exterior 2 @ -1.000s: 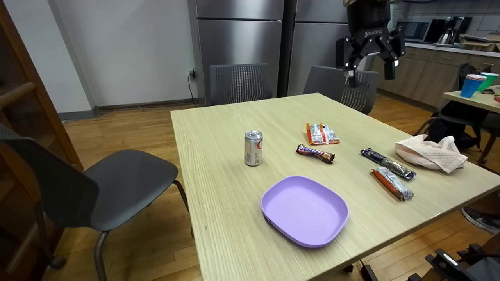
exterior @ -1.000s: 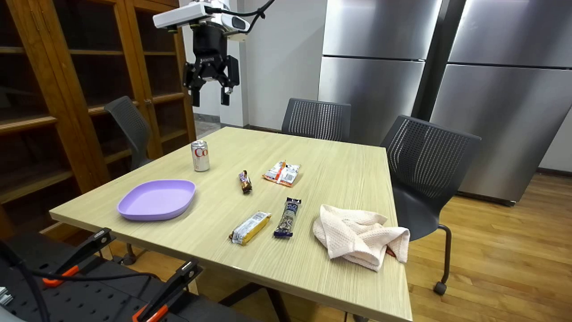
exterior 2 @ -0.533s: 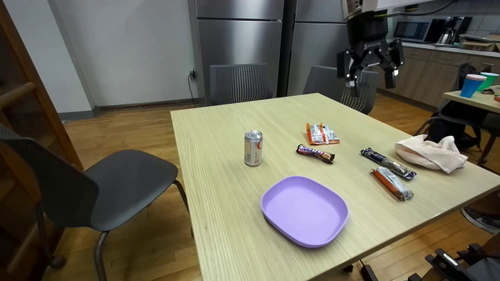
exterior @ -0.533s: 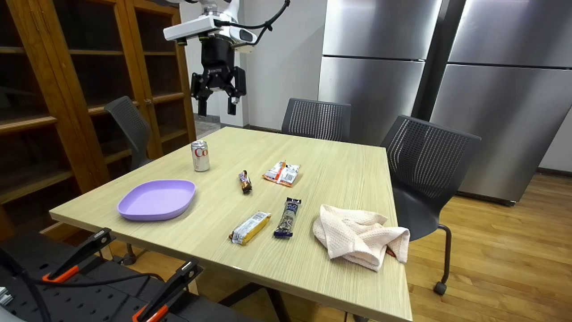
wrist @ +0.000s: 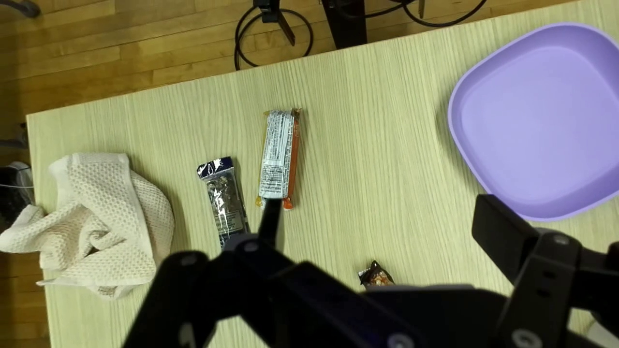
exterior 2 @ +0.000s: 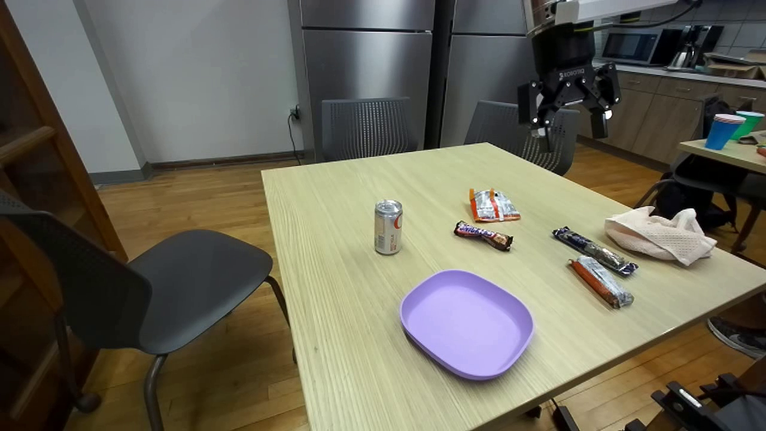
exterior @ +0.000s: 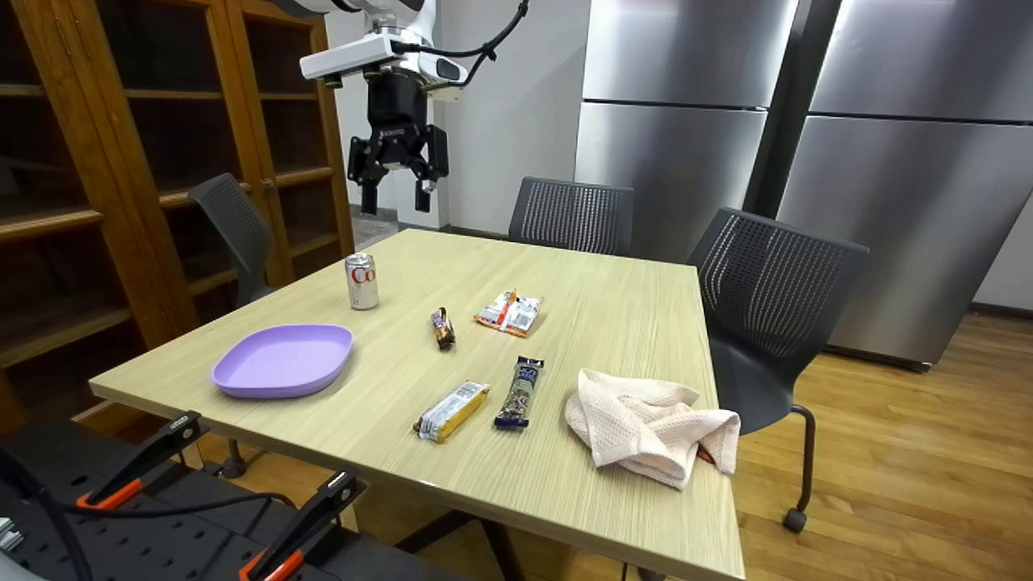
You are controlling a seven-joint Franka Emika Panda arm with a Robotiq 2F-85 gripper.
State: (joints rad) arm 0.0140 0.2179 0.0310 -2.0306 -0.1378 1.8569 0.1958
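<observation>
Over the pale wood-grain worktop, the black end effector hangs empty, jaws apart, probably high to clear that cylindrical silver can!

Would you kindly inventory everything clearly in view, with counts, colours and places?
Table: one, pale wood, centre
Plate: one, purple, on table
Can: one, silver, near plate
Packet: one, silver-orange, on table
Candy bar: one, brown-purple, beside packet
Towel: one, cream, on table
Snack bar: one, navy, beside towel
Wrapped bar: one, silver-orange, beside snack bar
Chairs: three, grey, around table
Fridges: two, silver, behind table
Cabinet: one, brown, behind chair
Clamps: two, black-orange, beside table
Cups: two, blue and green, background
Microwave: one, black, background
Gripper: one, black, above table
Arm: one, white, overhead
</observation>
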